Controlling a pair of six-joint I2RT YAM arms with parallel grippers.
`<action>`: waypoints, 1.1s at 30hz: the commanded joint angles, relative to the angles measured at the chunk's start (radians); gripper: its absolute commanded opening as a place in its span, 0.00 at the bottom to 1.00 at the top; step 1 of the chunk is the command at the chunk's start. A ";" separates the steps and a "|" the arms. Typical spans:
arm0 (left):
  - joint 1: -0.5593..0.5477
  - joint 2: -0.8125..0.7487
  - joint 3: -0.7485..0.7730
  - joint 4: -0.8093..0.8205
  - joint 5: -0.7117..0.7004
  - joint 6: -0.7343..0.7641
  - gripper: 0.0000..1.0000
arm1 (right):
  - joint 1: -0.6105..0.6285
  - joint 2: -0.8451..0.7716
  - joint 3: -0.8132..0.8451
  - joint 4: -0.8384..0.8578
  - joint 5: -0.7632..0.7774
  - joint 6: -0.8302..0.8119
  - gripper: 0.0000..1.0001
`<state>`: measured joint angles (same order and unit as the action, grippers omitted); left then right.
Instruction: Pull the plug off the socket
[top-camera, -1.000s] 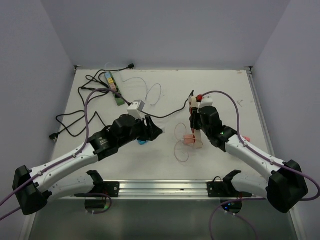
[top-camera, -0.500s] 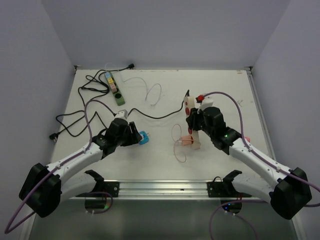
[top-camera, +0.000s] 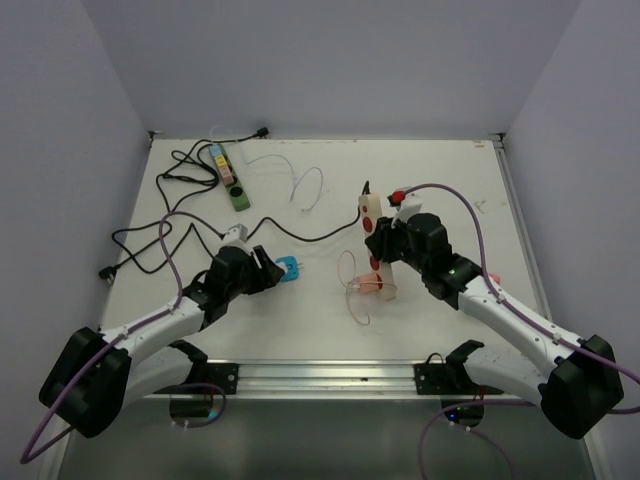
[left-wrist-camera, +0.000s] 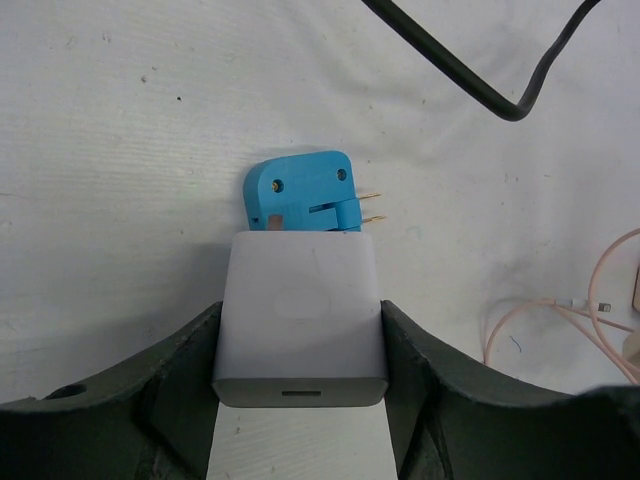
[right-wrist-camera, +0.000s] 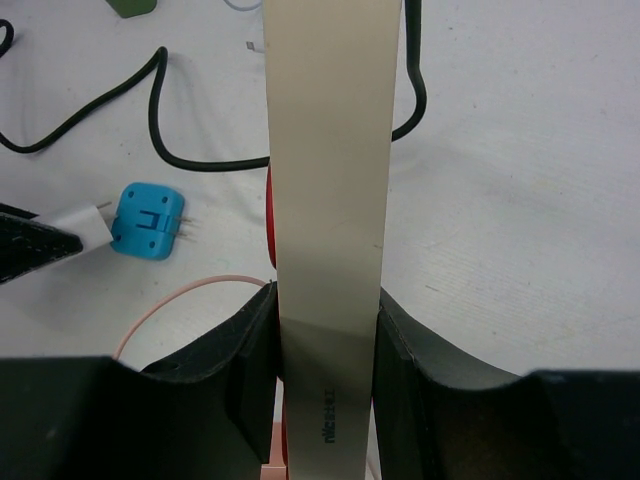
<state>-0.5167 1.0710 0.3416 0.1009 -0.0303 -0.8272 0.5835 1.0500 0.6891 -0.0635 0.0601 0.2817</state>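
A white rectangular charger block (left-wrist-camera: 300, 340) is clamped in the left gripper; a blue plastic plug adapter (left-wrist-camera: 298, 190) lies on the table just beyond it. Well left of the long cream socket strip (right-wrist-camera: 330, 150), its prongs are bared. The strip is gripped by the right gripper (right-wrist-camera: 325, 315). Separation is judged done, and setting down is called for next. Small print on the strip cannot be read.

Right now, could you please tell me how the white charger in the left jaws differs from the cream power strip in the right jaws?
The white charger is a short squarish block; the cream power strip is a long narrow bar reaching far past the jaws. The charger has a blue adapter with two bare prongs lying on the table just beyond it; the strip shows red sockets. Shared: each is clamped, by the left gripper and right gripper.
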 joint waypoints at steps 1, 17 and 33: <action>0.009 -0.029 -0.023 0.023 -0.023 -0.004 0.63 | 0.003 -0.013 0.013 0.122 -0.032 0.020 0.00; 0.006 -0.192 0.091 -0.041 0.128 -0.023 0.95 | 0.003 0.005 0.033 0.179 -0.118 0.097 0.00; -0.338 0.047 0.270 0.186 0.099 -0.115 0.85 | 0.004 0.053 0.044 0.283 -0.190 0.177 0.00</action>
<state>-0.8204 1.0691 0.5610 0.1909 0.0959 -0.9249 0.5835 1.1210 0.6891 0.0814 -0.0998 0.4248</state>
